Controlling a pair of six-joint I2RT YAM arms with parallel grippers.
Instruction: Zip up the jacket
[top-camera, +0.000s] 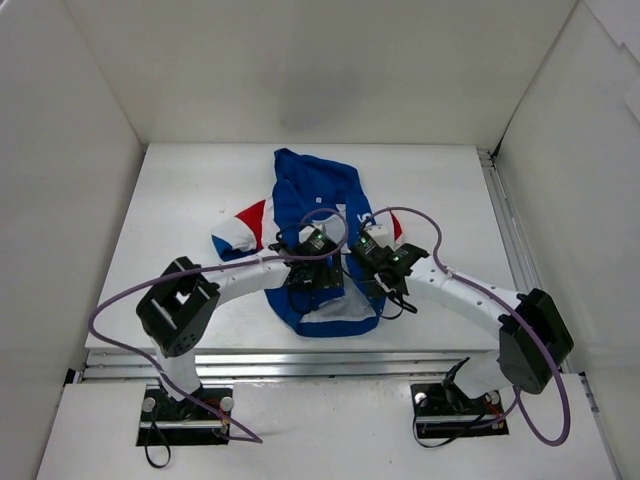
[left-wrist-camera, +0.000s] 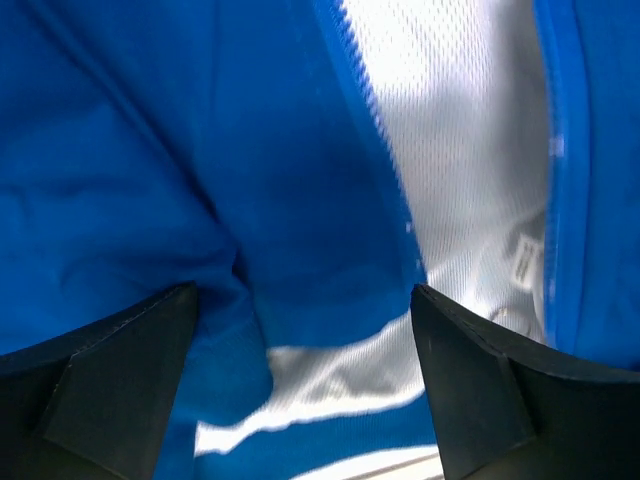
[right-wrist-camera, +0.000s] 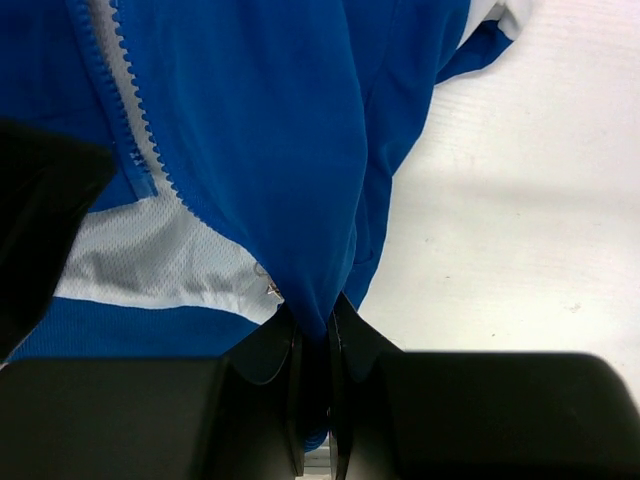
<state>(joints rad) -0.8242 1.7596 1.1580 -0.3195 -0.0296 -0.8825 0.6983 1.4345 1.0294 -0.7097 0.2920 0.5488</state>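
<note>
The white table (top-camera: 180, 200) carries a small blue jacket (top-camera: 310, 190) at the centre of the overhead frame, its front lying open on white mesh lining (left-wrist-camera: 450, 120). Both arms reach up from the bottom edge and bend inward, elbows out, their wrists meeting over the garment's lower half. The left gripper (left-wrist-camera: 300, 370) hovers spread wide astride a blue front panel, gripping nothing. The right gripper (right-wrist-camera: 315, 350) is pinched tight on a fold of blue cloth at the lower centre of its view. The fabric looks light and limp, likely to bunch and slide, so one hem corner probably needs anchoring beside the zipper teeth (right-wrist-camera: 130, 110). The slider cannot be made out with certainty.
</note>
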